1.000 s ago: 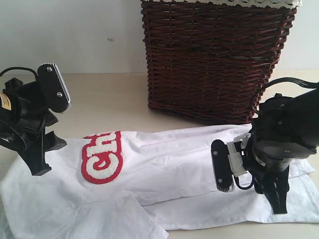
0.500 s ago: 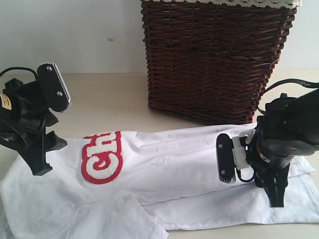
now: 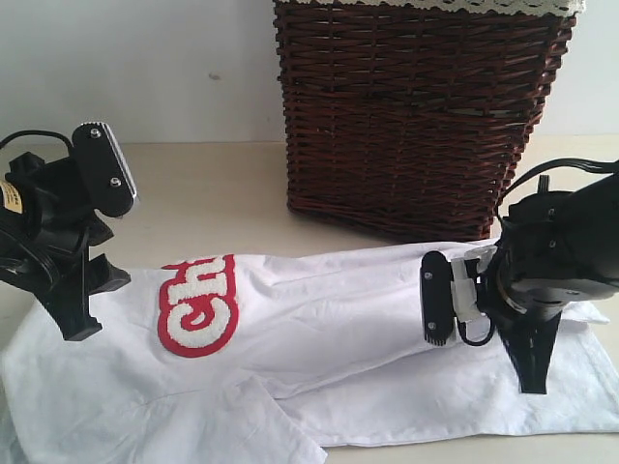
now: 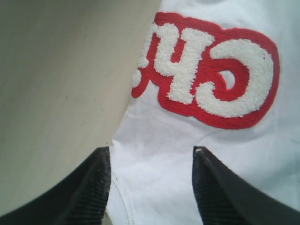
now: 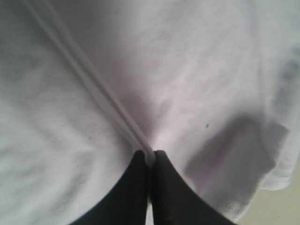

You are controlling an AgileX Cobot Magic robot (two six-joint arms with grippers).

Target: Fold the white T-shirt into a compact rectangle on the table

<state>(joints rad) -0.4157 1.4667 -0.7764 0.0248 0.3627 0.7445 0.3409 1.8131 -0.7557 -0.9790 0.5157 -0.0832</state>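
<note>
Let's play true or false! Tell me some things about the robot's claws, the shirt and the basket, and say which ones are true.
1. The left gripper is open above an edge of the white T-shirt. True.
2. The right gripper is wide open. False: it is shut, pinching the shirt.
3. The lettering is white with a red outline. True.
4. The basket is white. False: it is dark brown wicker.
5. The shirt is inside the basket. False: it lies spread on the table.

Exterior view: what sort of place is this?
Likely a lab bench staged for laundry folding: a pale table against a plain wall, a wicker basket, and a T-shirt worked by the left gripper and right gripper.
</note>
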